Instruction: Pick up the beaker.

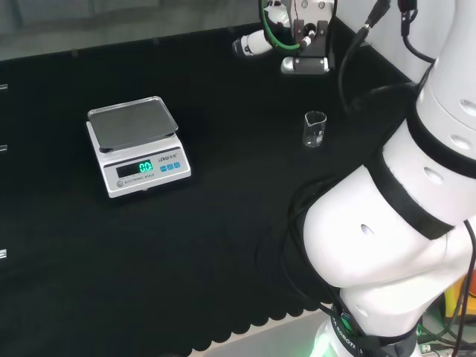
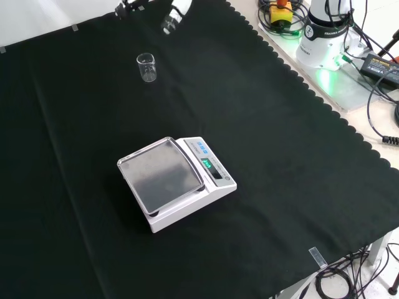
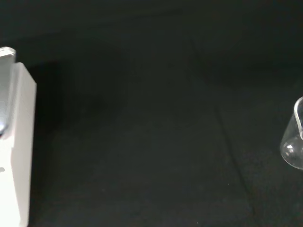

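In the head view, the beaker (image 1: 314,129) stands upright on the black cloth (image 1: 223,245), a little right of the middle of the frame and in its upper half. It is clear and looks empty. The hand (image 1: 256,42) is at the top of the frame, above the beaker and a bit to its left, well apart from it. Here I see a white finger with a dark tip pointing to the left, and beside it some metal parts and wires. Nothing is held by it, but how far the fingers are spread I cannot tell. The scale (image 1: 137,146) sits in the left half of the frame, with a grey plate on top and a green lit display on its front. The big white arm (image 1: 401,216) takes the right side of the frame.

In the front view, the beaker (image 2: 146,66) is in the upper left part of the frame, upright, alone on the cloth (image 2: 280,156). A finger of the hand (image 2: 174,16) comes in at the top edge, just right of and above the beaker, not touching it. The scale (image 2: 176,180) lies near the middle of the frame, well apart from the beaker.

In the wrist view, the beaker (image 3: 294,142) shows partly at the right edge, only its left part. The white side of the scale (image 3: 16,146) is at the left edge.
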{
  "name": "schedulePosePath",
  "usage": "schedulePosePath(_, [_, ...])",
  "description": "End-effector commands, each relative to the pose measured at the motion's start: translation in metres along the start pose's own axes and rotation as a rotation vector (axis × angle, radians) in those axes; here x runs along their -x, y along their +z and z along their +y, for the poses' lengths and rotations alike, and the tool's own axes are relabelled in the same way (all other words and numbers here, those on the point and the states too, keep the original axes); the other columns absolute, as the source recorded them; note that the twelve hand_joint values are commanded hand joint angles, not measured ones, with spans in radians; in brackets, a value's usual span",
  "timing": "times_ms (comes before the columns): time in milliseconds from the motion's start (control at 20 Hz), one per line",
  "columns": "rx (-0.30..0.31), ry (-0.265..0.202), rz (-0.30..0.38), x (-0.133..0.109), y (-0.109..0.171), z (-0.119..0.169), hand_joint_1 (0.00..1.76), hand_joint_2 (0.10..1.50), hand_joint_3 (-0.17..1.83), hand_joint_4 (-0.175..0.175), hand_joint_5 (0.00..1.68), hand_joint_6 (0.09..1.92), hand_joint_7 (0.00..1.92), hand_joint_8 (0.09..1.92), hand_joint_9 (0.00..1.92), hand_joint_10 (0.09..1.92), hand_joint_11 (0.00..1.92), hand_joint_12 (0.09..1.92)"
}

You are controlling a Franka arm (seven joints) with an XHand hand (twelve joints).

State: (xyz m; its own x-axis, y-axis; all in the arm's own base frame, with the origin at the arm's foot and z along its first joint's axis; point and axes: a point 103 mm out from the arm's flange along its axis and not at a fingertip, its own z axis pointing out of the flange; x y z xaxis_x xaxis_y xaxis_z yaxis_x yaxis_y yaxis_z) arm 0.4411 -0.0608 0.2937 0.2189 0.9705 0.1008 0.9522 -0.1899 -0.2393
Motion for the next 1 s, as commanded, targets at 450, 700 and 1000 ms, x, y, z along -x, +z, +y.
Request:
schedulePosePath(450, [-0.068, 0.124, 0.03, 0.046, 0.047, 0.039, 0.29, 1.0, -0.04, -0.09, 0.01, 0.09, 0.0, 0.62, 0.0, 0.54, 0.0, 1.49])
schedulePosePath(700, [-0.091, 0.157, 0.046, 0.062, 0.067, 0.041, 0.29, 1.0, -0.04, -0.09, 0.02, 0.09, 0.0, 0.62, 0.0, 0.55, 0.0, 1.49])
schedulePosePath(1000, [-0.119, 0.19, 0.07, 0.079, 0.085, 0.041, 0.29, 1.0, -0.04, -0.091, 0.02, 0.09, 0.0, 0.63, 0.0, 0.55, 0.0, 1.49])
